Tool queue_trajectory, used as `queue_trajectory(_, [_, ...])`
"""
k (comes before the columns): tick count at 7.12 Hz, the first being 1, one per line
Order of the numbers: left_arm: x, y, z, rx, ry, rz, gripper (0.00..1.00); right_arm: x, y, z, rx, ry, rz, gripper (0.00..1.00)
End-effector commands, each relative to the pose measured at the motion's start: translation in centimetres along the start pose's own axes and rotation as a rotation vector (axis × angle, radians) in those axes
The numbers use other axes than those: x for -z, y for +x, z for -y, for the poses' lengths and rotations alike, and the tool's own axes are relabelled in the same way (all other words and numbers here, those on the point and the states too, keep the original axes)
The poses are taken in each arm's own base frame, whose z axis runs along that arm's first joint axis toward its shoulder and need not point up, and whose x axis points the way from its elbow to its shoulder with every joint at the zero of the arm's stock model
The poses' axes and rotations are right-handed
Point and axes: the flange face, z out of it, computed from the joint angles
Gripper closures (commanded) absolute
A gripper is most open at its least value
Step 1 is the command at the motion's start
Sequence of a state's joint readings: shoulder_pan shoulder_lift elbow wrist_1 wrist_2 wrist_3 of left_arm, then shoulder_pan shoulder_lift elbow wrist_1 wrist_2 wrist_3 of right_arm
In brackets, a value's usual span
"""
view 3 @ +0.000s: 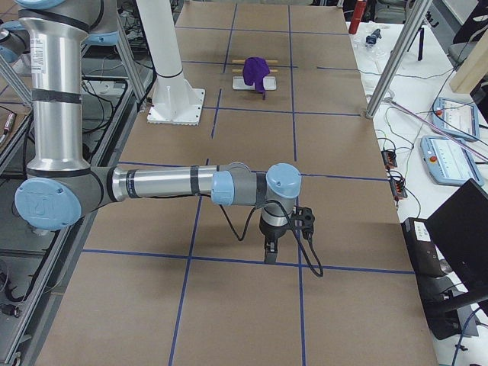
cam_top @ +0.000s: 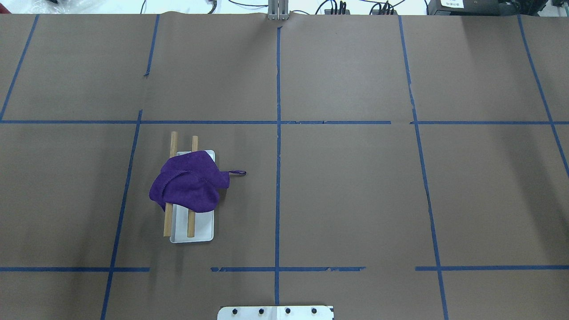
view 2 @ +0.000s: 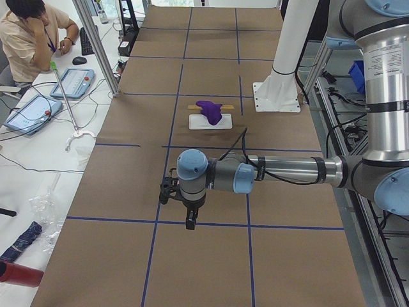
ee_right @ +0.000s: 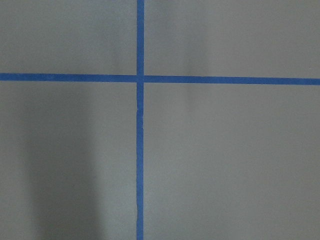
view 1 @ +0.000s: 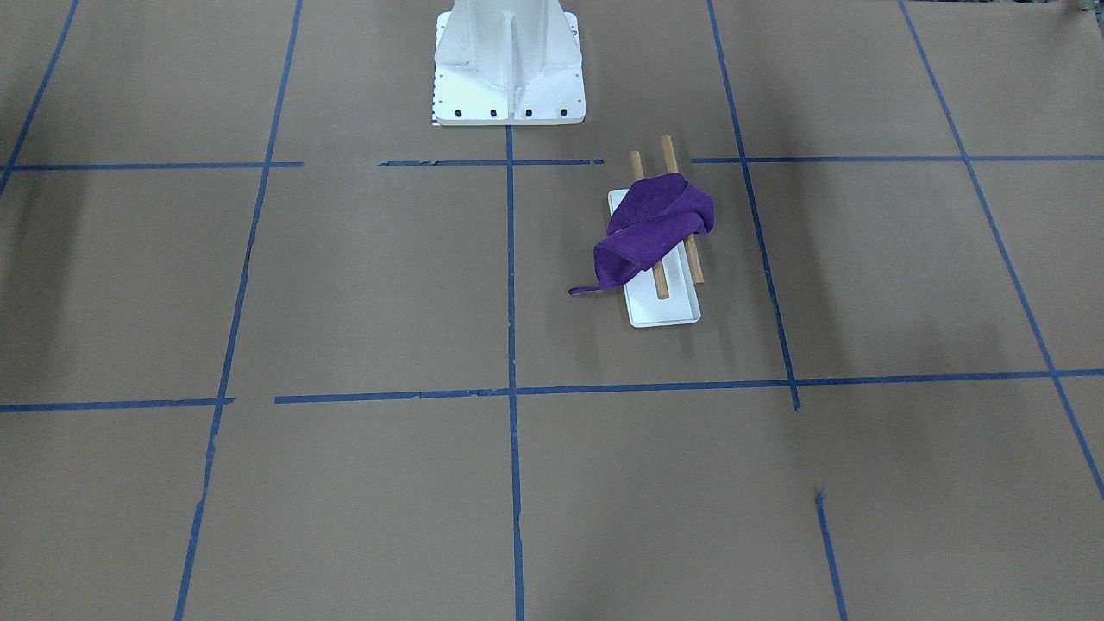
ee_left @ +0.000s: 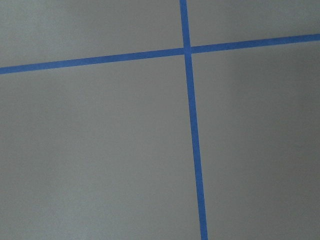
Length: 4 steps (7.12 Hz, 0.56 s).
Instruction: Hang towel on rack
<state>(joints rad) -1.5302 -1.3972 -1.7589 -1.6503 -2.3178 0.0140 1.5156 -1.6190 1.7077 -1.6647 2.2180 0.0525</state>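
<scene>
Fingers of left gripper and right gripper: grip state cannot be told. Both hang well apart from the purple towel, which is draped over the rack.

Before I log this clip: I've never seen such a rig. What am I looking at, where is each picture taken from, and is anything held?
It is a robot with two jointed arms on a white post at a brown table marked with blue tape. Two pictures look down on the table from opposite sides, two look along it from its ends, and two come from wrist cameras, showing only bare table and tape. On the table stands a rack, two wooden rods over a white base, with a purple towel bunched over the rods. Nothing shows in either claw: the left claw and right claw hang over bare table, away from the towel; open or shut, I cannot tell.
</scene>
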Motion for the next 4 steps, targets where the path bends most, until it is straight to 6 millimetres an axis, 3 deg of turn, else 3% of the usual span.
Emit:
queue_trajectory(1, [0.2,0.15,-0.13,-0.002,0.004,0.0,0.0,-0.3,0.21,-0.2,-0.006,-0.007,0.001,0.0])
queue_trajectory(4, [-0.09,-0.13,-0.43,0.009,-0.003,0.002,0.0,-0.24,0.17,-0.13,-0.004,-0.006,0.001,0.0])
